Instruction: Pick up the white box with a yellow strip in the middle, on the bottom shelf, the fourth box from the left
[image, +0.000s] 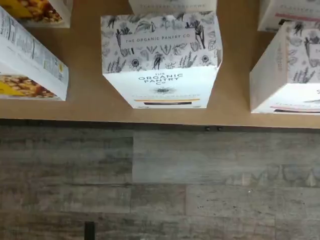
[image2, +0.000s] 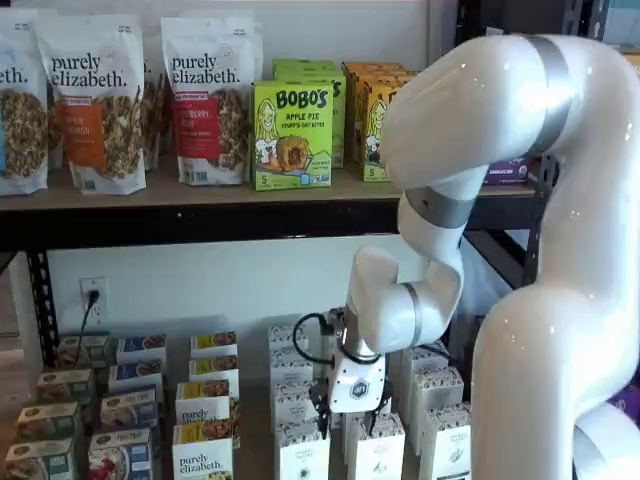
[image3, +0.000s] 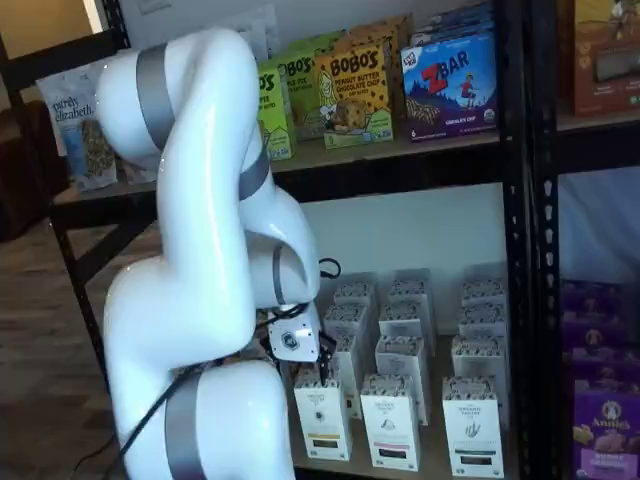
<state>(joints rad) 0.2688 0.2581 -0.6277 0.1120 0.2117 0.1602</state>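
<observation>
1. The tool (image2: 347, 422), a white body with two black fingers on the end of the white arm (image2: 520, 200), hangs over the front rows of white cartons in a shelf view; its fingers stand spread wide with a gap between them, and nothing is held in them.
2. In a shelf view the tool (image3: 322, 373) is in plain sight beside the arm, with its white body and both black fingers showing just above a front carton.
3. The white box (image: 161, 59), a tall narrow white carton with a black botanical drawing on its top, the print "The Organic Pantry Co" and a thin yellow band across its front, stands upright at the front edge of the bottom shelf (image: 90, 100), a pale brown board.
4. In the wrist view this carton sits in the middle, directly beneath the camera, apart from its neighbours on both sides.
5. In both shelf views the same carton stands in the front row, just below the tool (image2: 301, 452) (image3: 323, 418).
6. To one side of it in the wrist view lies a white cereal box with a food photo (image: 30, 60), to the other a like white carton with a pink band (image: 287, 75).
7. In front of the shelf edge runs a grey wood-plank floor (image: 160, 185).
8. On the upper shelf (image2: 200, 195) stand granola bags (image2: 95, 100) and green Bobo's boxes (image2: 292, 135).
</observation>
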